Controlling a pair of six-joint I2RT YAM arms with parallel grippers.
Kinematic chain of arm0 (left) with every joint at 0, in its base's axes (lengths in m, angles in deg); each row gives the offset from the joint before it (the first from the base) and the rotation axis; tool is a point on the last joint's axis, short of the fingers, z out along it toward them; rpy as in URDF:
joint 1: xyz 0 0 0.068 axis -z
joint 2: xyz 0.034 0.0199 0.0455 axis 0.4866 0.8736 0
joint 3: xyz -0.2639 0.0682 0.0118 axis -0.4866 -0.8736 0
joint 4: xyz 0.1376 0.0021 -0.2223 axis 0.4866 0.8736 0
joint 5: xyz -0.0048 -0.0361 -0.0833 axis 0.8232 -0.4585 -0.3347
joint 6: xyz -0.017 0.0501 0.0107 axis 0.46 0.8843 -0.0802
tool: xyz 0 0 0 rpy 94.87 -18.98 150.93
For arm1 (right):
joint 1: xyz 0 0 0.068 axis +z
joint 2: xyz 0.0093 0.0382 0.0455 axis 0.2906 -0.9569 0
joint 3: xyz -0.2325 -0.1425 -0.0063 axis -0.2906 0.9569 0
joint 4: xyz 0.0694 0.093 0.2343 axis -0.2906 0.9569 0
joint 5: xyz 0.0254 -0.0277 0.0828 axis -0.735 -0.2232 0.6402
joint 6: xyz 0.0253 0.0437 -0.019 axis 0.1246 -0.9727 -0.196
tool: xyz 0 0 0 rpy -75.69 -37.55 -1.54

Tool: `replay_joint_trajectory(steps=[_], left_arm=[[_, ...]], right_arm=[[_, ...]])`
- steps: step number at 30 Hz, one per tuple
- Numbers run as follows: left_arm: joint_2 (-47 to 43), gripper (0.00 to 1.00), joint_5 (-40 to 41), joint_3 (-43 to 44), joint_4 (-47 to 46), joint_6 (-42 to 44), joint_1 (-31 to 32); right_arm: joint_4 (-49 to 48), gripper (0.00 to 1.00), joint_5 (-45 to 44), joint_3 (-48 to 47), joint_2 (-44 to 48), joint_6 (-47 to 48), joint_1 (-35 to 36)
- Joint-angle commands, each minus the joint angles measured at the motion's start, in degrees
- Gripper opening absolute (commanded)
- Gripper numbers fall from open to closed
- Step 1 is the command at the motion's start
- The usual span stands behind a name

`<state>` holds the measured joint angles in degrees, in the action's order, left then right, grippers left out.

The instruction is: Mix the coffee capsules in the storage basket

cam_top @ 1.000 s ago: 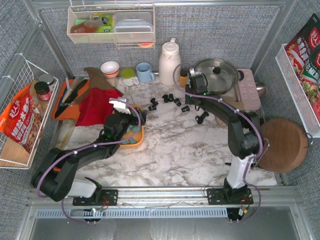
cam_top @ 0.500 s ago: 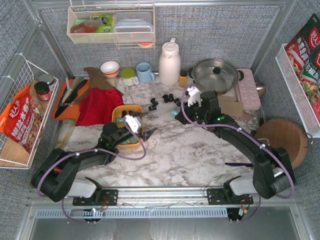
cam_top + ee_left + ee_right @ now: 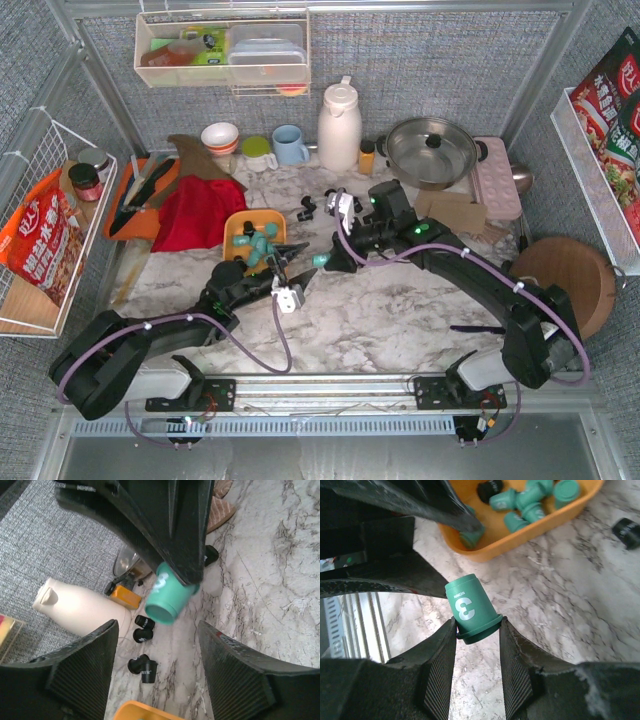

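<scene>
Right tool (image 3: 477, 630): fingers clamped on rim end of teal capsule (image 3: 471, 607), marked "3", over table (image 3: 560, 610) just beside storage basket (image 3: 520, 537). Left tool (image 3: 288, 258): fingers apart, nothing between them, close to teal capsule, facing it. Storage basket holds several teal capsules (image 3: 529, 502) and one black. Loose black capsules (image 3: 305, 208) lie on table beyond it.

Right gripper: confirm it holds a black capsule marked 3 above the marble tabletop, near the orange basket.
Wrong colour: the capsule is teal-green, not black, as the right wrist view shows. The right gripper does hold it, marked 3, above the marble tabletop near the orange basket.
</scene>
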<state>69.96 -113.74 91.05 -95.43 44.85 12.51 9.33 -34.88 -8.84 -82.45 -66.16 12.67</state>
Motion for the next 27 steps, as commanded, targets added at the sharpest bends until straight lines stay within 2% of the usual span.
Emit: replay_joint_trajectory(steps=[1,7,17,24,27], left_arm=[[-0.2,0.69,0.3,0.2,1.7,3.7,1.1],[-0.5,0.62,-0.4,0.6,4.7,5.8,2.3],[-0.1,0.46,-1.1,1.2,7.3,7.8,4.1],[0.0,0.44,-1.1,1.1,7.4,8.1,5.0],[0.1,0.47,-0.6,1.1,7.3,8.1,5.5]], right_arm=[[7.4,0.37,2.6,-2.3,-1.4,5.2,1.6],[11.0,0.37,2.3,-4.1,-2.3,7.0,3.4],[13.3,0.39,0.8,-5.8,-2.8,7.8,5.3],[14.5,0.4,-1.0,-7.3,-3.8,7.7,6.2],[15.5,0.4,-2.1,-8.2,-4.7,7.7,6.6]])
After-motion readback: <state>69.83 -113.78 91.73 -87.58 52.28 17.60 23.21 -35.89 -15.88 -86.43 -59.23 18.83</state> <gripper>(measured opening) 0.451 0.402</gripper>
